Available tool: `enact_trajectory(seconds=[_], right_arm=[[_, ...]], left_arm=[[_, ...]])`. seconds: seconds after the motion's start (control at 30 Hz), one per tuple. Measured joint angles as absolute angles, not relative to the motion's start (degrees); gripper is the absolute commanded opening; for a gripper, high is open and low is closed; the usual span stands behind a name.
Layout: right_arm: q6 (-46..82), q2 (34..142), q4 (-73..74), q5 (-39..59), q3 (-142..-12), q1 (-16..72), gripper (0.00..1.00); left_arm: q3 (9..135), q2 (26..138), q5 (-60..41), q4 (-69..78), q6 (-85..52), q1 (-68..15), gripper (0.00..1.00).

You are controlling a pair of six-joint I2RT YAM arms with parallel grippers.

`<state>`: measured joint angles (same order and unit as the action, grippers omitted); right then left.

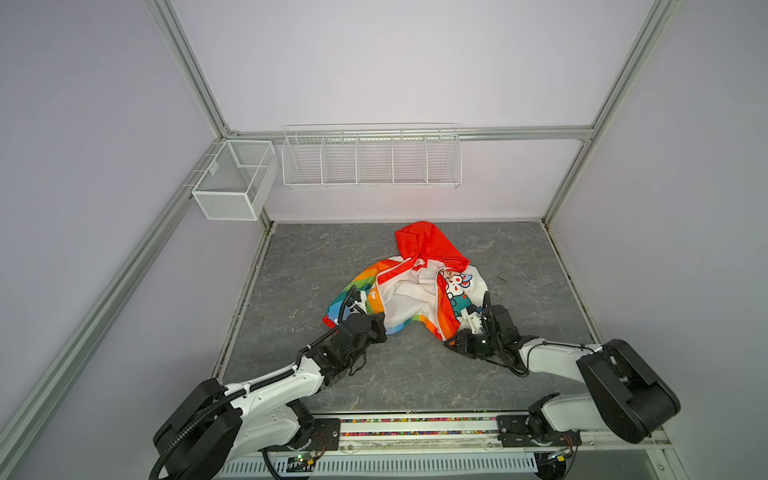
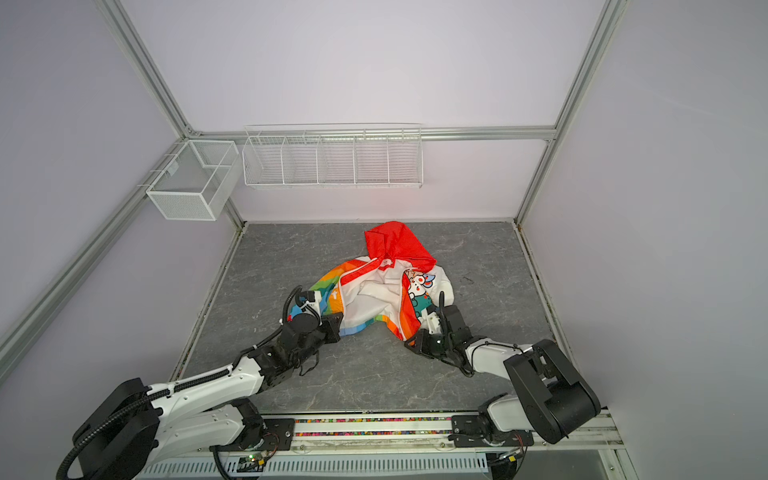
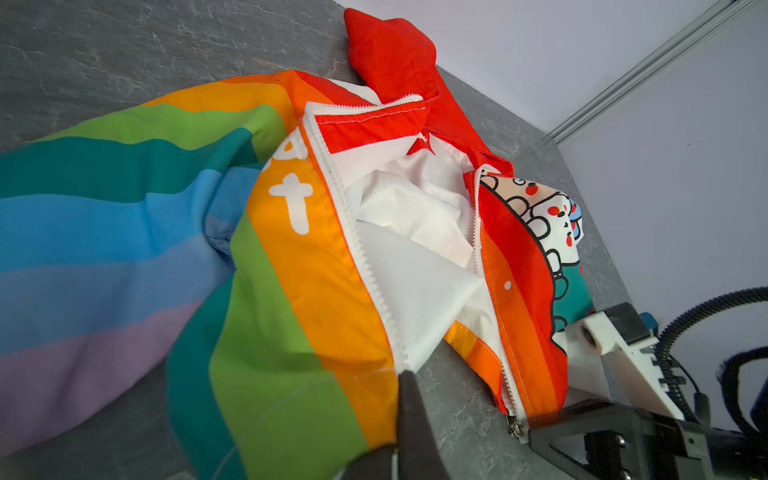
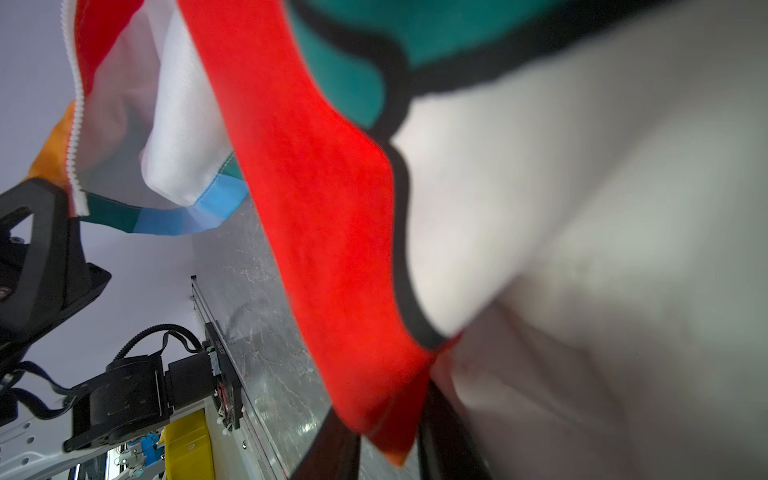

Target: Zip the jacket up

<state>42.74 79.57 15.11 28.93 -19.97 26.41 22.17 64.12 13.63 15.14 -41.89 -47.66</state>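
Grey tabletop (image 1: 316, 257): unzipped jacket (image 1: 409, 291) between left gripper (image 1: 382, 328) and right gripper (image 1: 454, 340), only the left tight on it.

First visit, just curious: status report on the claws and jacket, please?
Left gripper shut on jacket, rainbow hem. Right gripper part open around cartoon-side hem. Zipper open. Nothing obstructing.

From my station I list:
- Walls (image 1: 374, 62): pale lilac, plain.
- Aluminium frame posts (image 1: 195, 79): at the back corners.
- Surface (image 1: 332, 257): grey marbled slab.
- White wire rack (image 1: 371, 160): five compartments, hung on the back wall.
- White mesh basket (image 1: 232, 183): on the left rail, beside the rack.
- Light: even and soft.
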Motion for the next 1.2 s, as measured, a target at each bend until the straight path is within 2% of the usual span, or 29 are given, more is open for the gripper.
enact_trajectory(seconds=[0.27,0.53,0.73,0.9,1.2], right_arm=[[43.7,80.1,16.0,28.0,-20.4,26.4,0.23],[45.1,82.0,17.8,28.0,-20.8,26.5,0.07],[45.6,81.7,19.8,28.9,-20.8,26.5,0.06],[45.5,77.1,19.9,30.4,-21.3,26.5,0.06],[41.4,68.2,13.8,29.8,-30.9,26.4,0.06]], left_arm=[[22.2,64.1,13.5,15.2,-42.0,-47.7,0.00],[22.1,64.2,13.5,15.7,-42.5,-47.7,0.00],[22.1,63.6,13.5,14.9,-42.6,-47.7,0.00],[23.0,61.8,13.1,12.8,-42.1,-47.7,0.00],[31.2,59.6,12.7,8.8,-39.4,-47.6,0.00]])
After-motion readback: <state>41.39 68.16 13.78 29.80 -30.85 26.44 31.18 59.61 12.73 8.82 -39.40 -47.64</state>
